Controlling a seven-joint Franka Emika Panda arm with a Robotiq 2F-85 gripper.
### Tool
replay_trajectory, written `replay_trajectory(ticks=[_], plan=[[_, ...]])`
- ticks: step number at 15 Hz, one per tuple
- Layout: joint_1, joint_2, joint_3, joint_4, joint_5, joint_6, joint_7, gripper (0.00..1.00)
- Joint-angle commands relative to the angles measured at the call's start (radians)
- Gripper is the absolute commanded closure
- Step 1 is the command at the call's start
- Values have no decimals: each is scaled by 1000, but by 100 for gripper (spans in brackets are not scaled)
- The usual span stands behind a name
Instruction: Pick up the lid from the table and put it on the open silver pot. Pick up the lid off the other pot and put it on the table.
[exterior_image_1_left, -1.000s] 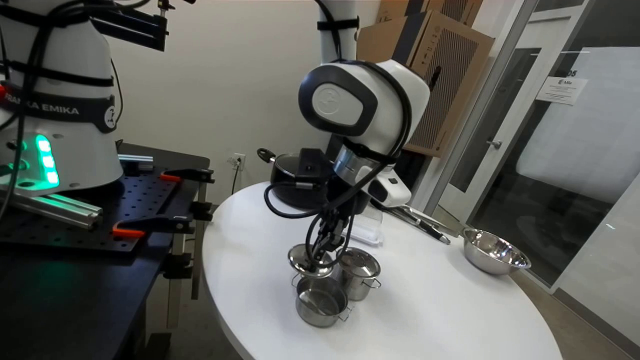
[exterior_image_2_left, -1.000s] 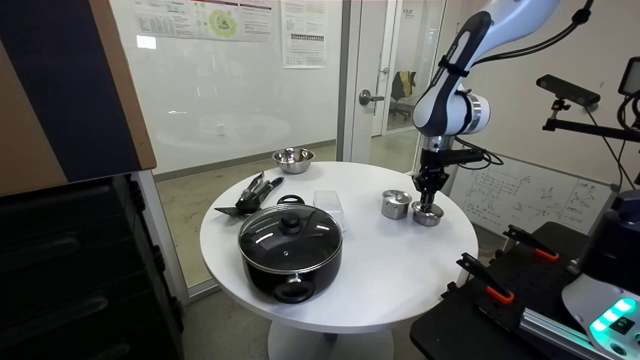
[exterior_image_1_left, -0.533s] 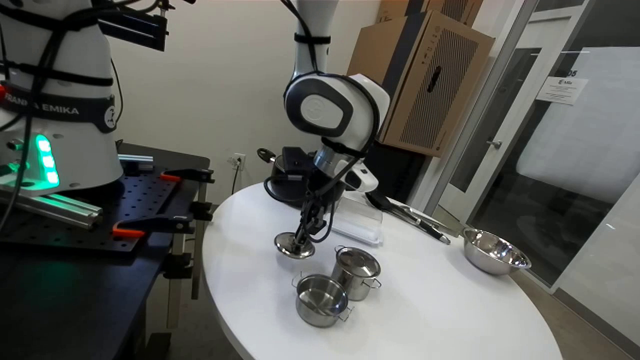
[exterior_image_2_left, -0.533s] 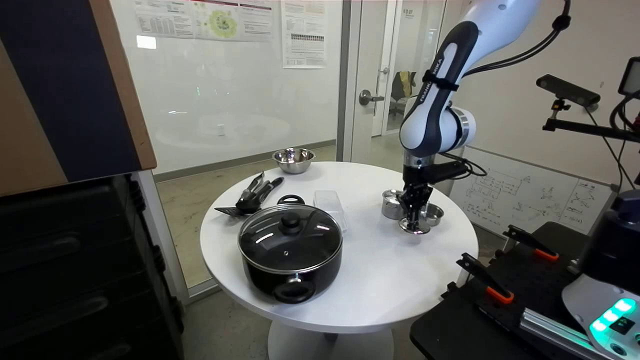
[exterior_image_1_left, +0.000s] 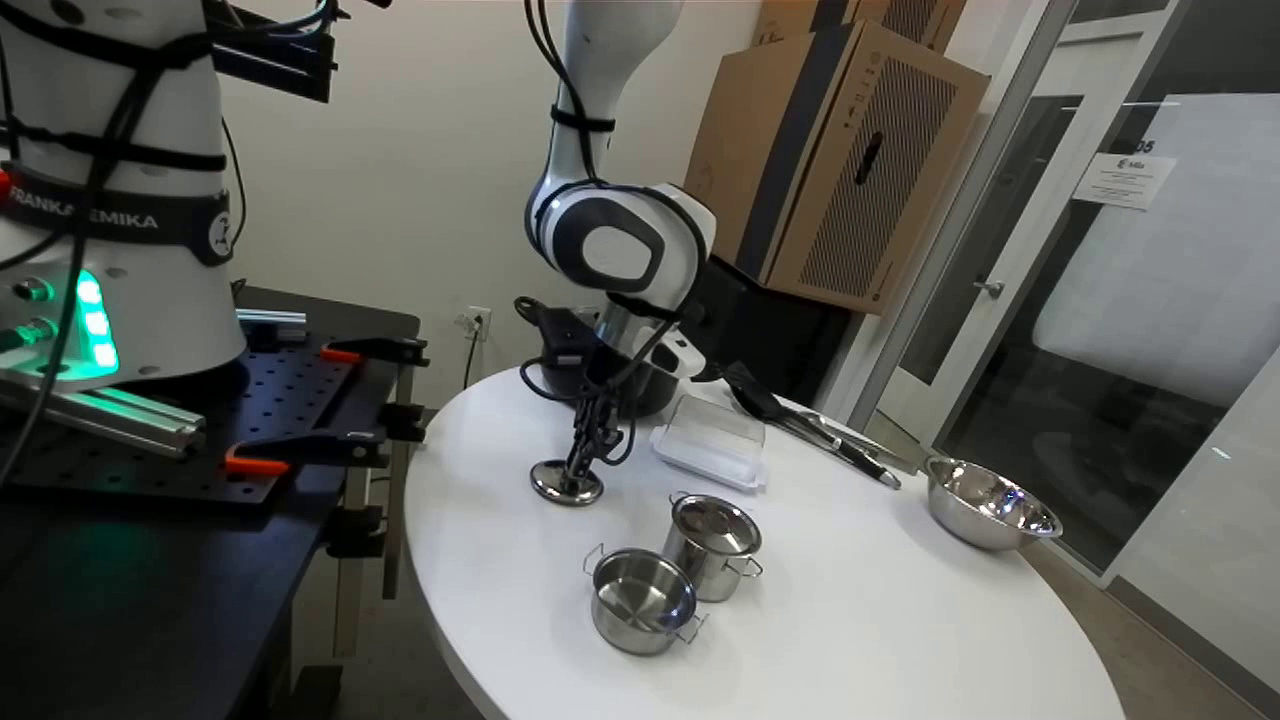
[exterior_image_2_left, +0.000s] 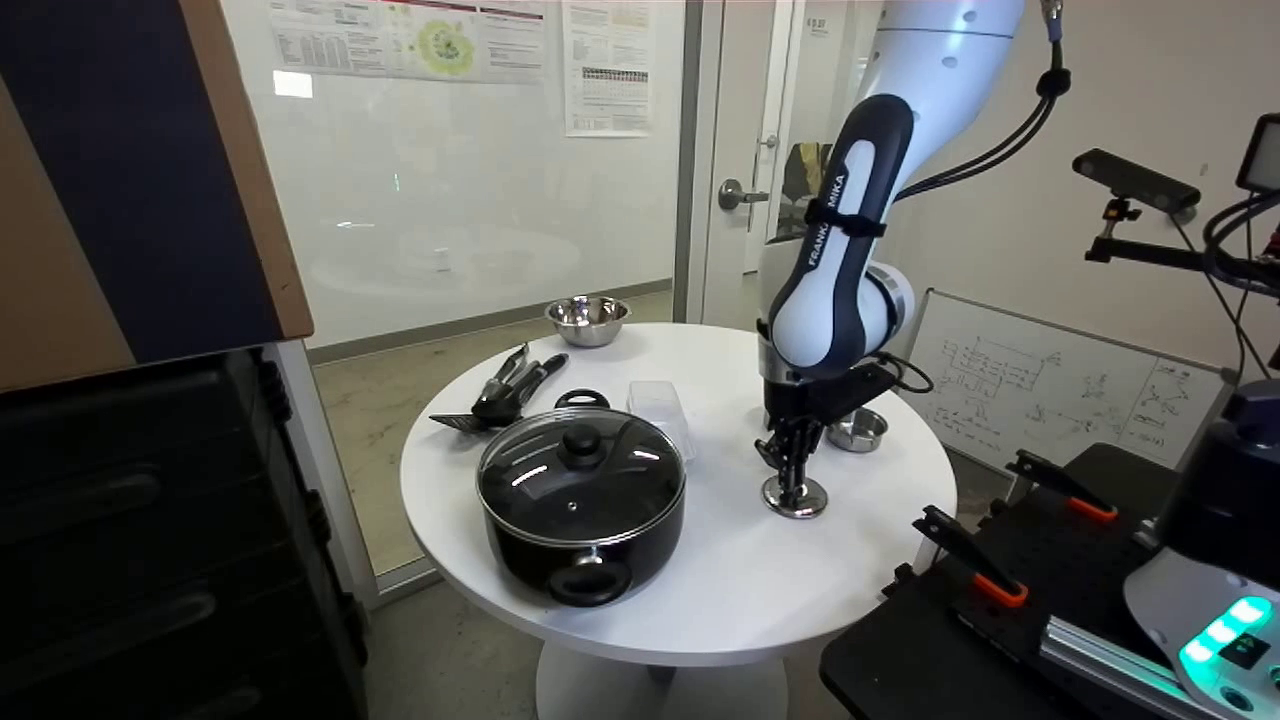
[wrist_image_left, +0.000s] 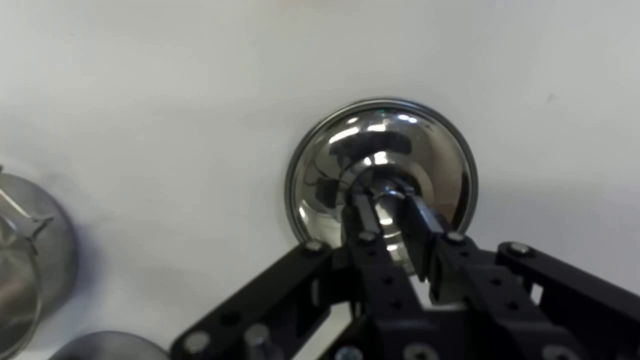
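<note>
A shiny round lid (wrist_image_left: 320, 165) is gripped by its knob between the black fingers of my gripper (wrist_image_left: 382, 192), which is closed on it. In both exterior views the lid (exterior_image_2_left: 815, 502) lies level, at or just above the table (exterior_image_1_left: 850, 620); whether it touches cannot be told. The other pot (exterior_image_1_left: 640, 628), the wider one, stands uncovered. Beside it, the narrower silver pot (exterior_image_1_left: 700, 565) wears a lid (exterior_image_1_left: 716, 525). My arm mostly hides that narrower pot in an exterior view, where the wider pot (exterior_image_2_left: 857, 437) shows behind the arm. Parts of both pots edge into the wrist view.
A big black pot (exterior_image_2_left: 520, 562) with a glass lid stands on the table. Near it are a clear plastic box (exterior_image_1_left: 712, 440) and black-handled utensils (exterior_image_1_left: 835, 440). A steel bowl (exterior_image_1_left: 985, 508) sits by the far edge. Clamps (exterior_image_1_left: 300, 455) hold the robot's bench.
The gripper has carried the lid off the wider pot, sideways toward the black pot's side and down to table level. The pots have stayed put, and the grip looks unchanged.
</note>
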Motion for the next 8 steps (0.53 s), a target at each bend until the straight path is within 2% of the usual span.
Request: replay_trajectory(ticks=[1,8], plan=[[42,34,-17,17,-13,37,28,95],[11,29,32,11,10,66,6,95]])
